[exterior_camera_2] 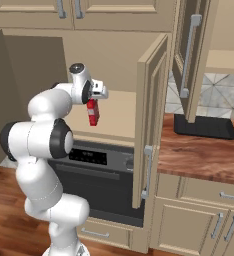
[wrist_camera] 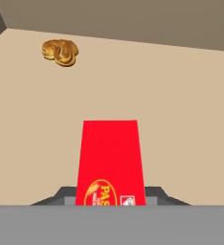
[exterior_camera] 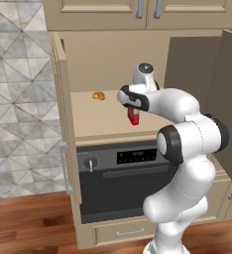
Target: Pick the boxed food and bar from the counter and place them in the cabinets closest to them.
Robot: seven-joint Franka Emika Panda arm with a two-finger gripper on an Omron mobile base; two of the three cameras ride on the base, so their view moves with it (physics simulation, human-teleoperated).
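Hand view looks down the gripper (wrist_camera: 111, 203), whose two dark fingertips (wrist_camera: 61, 195) sit tight against either side of the boxed food (wrist_camera: 110, 160), pinching the red box between them. The box points out over a plain tan shelf (wrist_camera: 181, 110), and a small golden pastry (wrist_camera: 60, 51) lies farther back on that shelf, near the rear wall.

In the left base view the gripper (exterior_camera: 133, 110) hangs the boxed food (exterior_camera: 134, 117) just above the shelf (exterior_camera: 103, 121), inside the open cabinets (exterior_camera: 66, 124). The pastry (exterior_camera: 98, 95) sits well apart from the box, toward the back left. Both panelled doors stand swung wide. Directly beneath the shelf is a dark built-in oven (exterior_camera: 120, 178) with a knob and a display strip, and below that a beige drawer. Grey patterned tile covers the wall to the left, and the floor is reddish wood planks.

In the right base view the counter (exterior_camera_2: 199, 155) runs off to the right of the open door, with a black appliance (exterior_camera_2: 205, 126) standing on it.
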